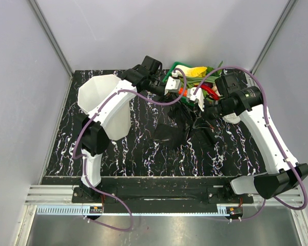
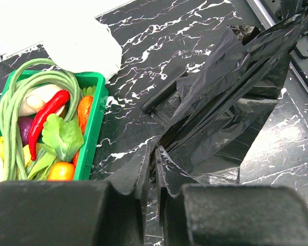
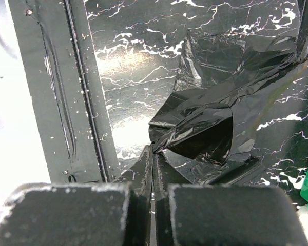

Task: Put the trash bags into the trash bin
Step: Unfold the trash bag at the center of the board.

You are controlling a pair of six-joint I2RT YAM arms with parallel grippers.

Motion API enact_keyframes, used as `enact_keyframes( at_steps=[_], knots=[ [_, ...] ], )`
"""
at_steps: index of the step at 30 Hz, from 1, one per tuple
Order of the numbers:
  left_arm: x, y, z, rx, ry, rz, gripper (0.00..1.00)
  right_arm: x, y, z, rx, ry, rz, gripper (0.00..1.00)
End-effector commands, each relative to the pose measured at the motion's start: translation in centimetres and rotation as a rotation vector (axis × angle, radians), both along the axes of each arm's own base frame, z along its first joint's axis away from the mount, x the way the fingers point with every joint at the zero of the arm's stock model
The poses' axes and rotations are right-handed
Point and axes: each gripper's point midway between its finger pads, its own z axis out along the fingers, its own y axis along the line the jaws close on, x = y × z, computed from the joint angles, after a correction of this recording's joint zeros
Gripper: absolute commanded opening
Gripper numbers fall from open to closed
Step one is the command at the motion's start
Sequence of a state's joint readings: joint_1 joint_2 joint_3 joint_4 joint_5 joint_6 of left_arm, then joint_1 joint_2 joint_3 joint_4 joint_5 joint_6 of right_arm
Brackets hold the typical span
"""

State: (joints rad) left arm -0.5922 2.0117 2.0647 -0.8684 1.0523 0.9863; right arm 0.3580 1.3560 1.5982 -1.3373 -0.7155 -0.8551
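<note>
A crinkled black trash bag [image 1: 187, 128] is held up between my grippers over the marble table, right of centre. The tall translucent white trash bin [image 1: 105, 102] stands at the left, apart from the bag. My left gripper [image 1: 178, 95] is at the bag's far edge. In the left wrist view the jaws of the left gripper [image 2: 155, 151] stand almost together, and the film of the trash bag [image 2: 231, 97] runs taut up from their tips. My right gripper [image 1: 203, 105] is close beside it. In the right wrist view the right gripper [image 3: 153, 149] is shut on a corner of the trash bag [image 3: 220, 102].
A green tray [image 1: 170, 74] of toy vegetables sits at the back, just behind both grippers; its wall [image 2: 95, 128] is left of my left fingers. A black rail [image 3: 51, 92] runs along the table's near edge. Grey walls enclose the table.
</note>
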Motion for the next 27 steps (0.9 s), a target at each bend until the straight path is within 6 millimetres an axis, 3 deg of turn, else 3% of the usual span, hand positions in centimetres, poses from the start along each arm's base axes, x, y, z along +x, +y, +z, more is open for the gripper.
enact_keyframes(
  at_steps=[1, 4, 11, 14, 17, 18, 19, 22, 27],
  knots=[
    [-1.6, -0.4, 1.4, -0.059, 0.000, -0.067, 0.11, -1.2, -0.4, 0.3, -0.011, 0.007, -0.007, 0.00],
    [-1.8, -0.4, 1.4, -0.059, 0.012, -0.073, 0.00, -1.1, -0.5, 0.3, -0.014, -0.002, -0.016, 0.00],
    [-1.9, -0.2, 1.9, -0.036, 0.070, -0.028, 0.00, -0.2, -0.9, 0.1, -0.031, -0.031, -0.078, 0.00],
    [-1.1, 0.2, 2.3, -0.002, 0.079, 0.053, 0.00, 0.9, -1.4, -0.5, -0.057, -0.049, -0.145, 0.09],
    [-0.2, 0.9, 2.9, 0.032, 0.074, 0.151, 0.00, 1.9, -1.7, -0.3, -0.060, -0.073, -0.209, 0.39],
    [0.2, 1.1, 2.9, 0.047, 0.076, 0.190, 0.00, 2.4, -1.8, -0.1, -0.062, -0.085, -0.234, 0.53],
    [0.8, 1.2, 2.8, 0.063, 0.080, 0.237, 0.00, 2.8, -1.8, 0.3, -0.061, -0.096, -0.258, 0.59],
    [2.1, 2.1, 2.8, 0.107, 0.094, 0.364, 0.00, 3.7, -2.0, 1.3, -0.058, -0.131, -0.296, 0.65],
    [2.6, 3.2, 3.4, 0.115, 0.167, 0.520, 0.00, 3.1, -0.8, 2.6, -0.001, -0.095, -0.243, 0.62]
  ],
)
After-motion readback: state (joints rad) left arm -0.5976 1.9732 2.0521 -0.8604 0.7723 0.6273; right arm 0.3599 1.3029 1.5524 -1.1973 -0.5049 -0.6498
